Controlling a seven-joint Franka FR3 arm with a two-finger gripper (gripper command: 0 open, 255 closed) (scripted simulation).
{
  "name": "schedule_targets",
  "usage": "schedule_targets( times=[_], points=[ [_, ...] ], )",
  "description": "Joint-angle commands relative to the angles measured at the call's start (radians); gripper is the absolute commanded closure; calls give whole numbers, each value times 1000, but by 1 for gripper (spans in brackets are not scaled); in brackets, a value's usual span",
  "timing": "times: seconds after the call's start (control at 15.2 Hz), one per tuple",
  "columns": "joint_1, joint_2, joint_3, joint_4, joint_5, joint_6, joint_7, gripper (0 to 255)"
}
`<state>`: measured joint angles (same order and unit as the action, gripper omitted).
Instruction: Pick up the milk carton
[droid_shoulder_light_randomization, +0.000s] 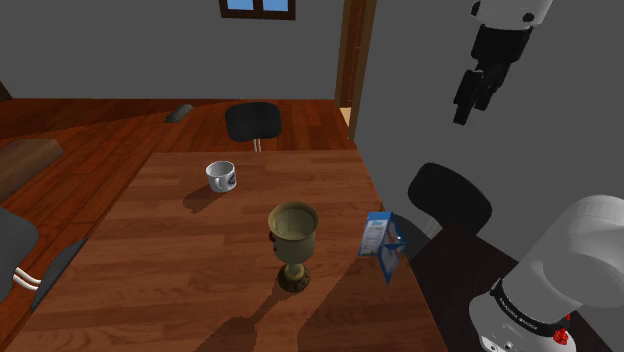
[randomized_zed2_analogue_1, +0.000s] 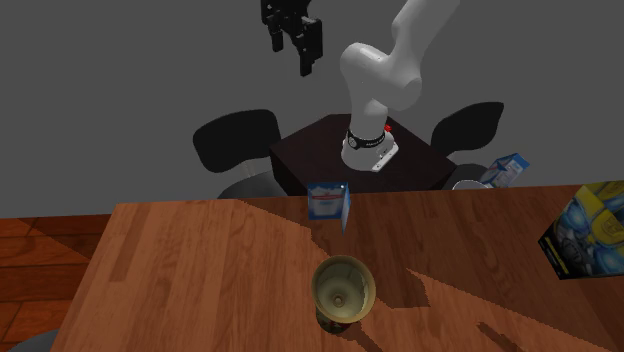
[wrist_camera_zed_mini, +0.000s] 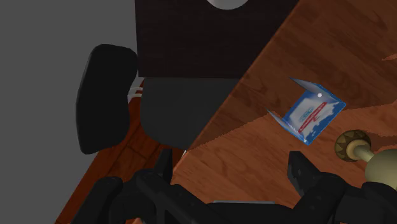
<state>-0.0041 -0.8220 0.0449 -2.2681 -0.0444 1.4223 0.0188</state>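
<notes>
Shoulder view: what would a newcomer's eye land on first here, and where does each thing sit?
The brass-coloured goblet stands out, upright near the middle of the wooden table. Just to its right in this view, the blue-and-white milk carton sits at the table's edge. High up, toward the upper right, hangs the black claw, open and holding nothing.
</notes>
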Motion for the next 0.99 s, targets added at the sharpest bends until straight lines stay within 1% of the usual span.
schedule_targets(
  times=[0.0, 0.46, 0.73, 0.92],
  points=[
    [0, 0, 0, 0, 0, 0, 0, 0],
    [0, -60, 101, -232, 106, 184, 191, 0],
    [8, -58, 171, -338, 174, 304, 298, 0],
    [16, -34, 230, -403, 228, 404, 378, 0]
  ],
)
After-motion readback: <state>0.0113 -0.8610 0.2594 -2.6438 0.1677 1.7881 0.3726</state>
